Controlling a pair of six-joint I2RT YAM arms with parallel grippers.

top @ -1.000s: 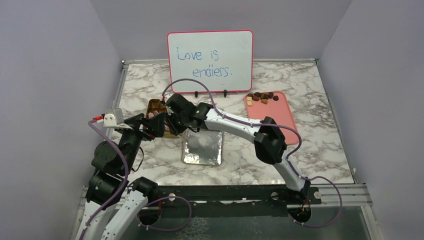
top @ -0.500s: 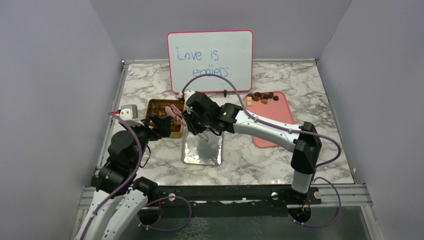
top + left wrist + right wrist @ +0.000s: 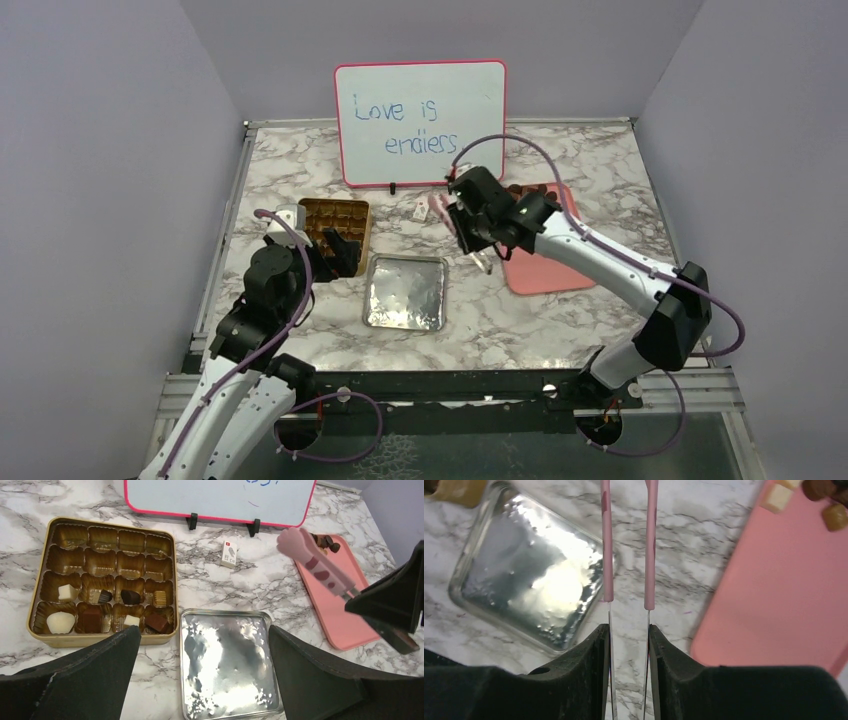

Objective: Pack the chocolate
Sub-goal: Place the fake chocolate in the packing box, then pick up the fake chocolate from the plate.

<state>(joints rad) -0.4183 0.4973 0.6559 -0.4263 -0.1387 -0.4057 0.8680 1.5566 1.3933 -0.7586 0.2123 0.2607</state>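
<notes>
The right pincer, gripping the pink tongs, is travelling rightward from above the gold tin to the left edge of the pink tray. The left pincer is hovering over the tin's near right corner, hiding some of the compartments in the overhead view.
</notes>
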